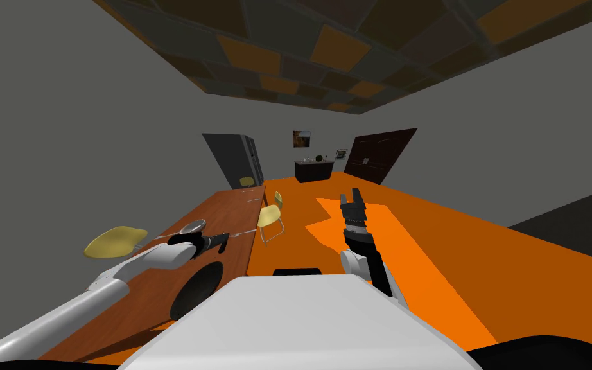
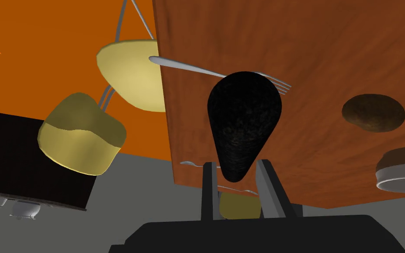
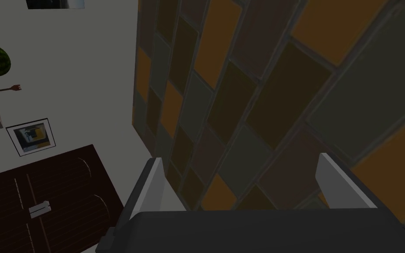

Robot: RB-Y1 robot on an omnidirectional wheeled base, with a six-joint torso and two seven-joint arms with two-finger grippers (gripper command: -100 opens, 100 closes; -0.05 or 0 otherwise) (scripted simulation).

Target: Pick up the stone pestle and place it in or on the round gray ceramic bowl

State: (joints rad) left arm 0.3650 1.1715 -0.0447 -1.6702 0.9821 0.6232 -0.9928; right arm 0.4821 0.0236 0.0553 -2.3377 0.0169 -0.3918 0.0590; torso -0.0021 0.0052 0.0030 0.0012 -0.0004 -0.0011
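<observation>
The left gripper (image 2: 236, 163) clamps the narrow end of the black, rough, drop-shaped pestle (image 2: 243, 123) over the brown wooden tabletop (image 2: 329, 66), near the round grey bowl (image 2: 401, 175). The right gripper (image 3: 239, 158) stands open.

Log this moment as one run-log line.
left gripper: shut on pestle | pestle: over table, apart from bowl | right gripper: open

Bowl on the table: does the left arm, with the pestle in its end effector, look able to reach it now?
Probably yes. The left end effector, shut on the pestle, hangs over the table close to the bowl, with a brown oval thing between them.
</observation>
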